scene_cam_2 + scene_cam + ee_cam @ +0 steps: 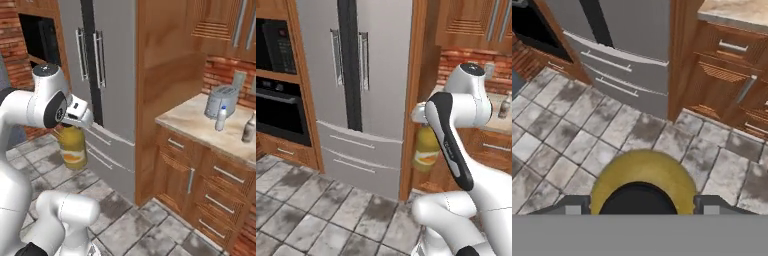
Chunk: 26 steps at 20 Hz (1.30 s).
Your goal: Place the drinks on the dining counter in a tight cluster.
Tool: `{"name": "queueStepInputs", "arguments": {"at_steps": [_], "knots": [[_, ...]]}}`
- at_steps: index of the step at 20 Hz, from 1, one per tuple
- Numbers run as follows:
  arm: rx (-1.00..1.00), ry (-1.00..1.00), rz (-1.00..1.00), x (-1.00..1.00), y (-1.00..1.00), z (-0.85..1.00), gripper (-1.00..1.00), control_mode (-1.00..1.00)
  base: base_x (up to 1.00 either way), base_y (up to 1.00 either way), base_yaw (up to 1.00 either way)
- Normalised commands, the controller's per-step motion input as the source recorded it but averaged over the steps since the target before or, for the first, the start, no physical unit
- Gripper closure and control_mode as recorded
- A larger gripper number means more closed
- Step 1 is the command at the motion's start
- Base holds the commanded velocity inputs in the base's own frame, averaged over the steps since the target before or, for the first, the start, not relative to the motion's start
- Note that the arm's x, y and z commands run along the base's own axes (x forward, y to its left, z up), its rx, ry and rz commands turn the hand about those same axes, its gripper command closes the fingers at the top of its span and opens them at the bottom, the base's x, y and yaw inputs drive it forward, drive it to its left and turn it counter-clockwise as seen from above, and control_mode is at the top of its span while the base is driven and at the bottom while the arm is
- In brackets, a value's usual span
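The gripper [73, 126] is clamped on the neck of the juice bottle [73, 147], one finger on each side of its black cap [637, 201], so the fat amber body hangs free above the tiled floor [311, 210] for carrying. Its long axis runs vertical, cap up, base down (a slight lean is hard to rule out). Beyond, the slim white bottle [221, 119] and the grey-brown bottle [248, 128] stand upright by the toaster [220, 100], toward the back of the small counter [187, 120].
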Motion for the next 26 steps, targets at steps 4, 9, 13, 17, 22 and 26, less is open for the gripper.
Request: {"name": "queueStepInputs", "arguments": {"at_steps": [4, 9, 13, 17, 22, 26], "knots": [[0.00, 0.00, 0.00, 0.00, 0.00, 0.00, 1.00, 1.00, 0.00, 0.00, 0.86], [0.00, 0.00, 0.00, 0.00, 0.00, 0.00, 1.00, 1.00, 0.00, 0.02, 0.91], [0.00, 0.00, 0.00, 0.00, 0.00, 0.00, 1.00, 1.00, 0.00, 0.05, 0.95], [0.00, 0.00, 0.00, 0.00, 0.00, 0.00, 1.00, 1.00, 0.00, 0.02, 0.97], [0.00, 0.00, 0.00, 0.00, 0.00, 0.00, 1.00, 1.00, 0.00, 0.04, 0.98], [0.00, 0.00, 0.00, 0.00, 0.00, 0.00, 1.00, 1.00, 0.00, 0.01, 0.98]]}}
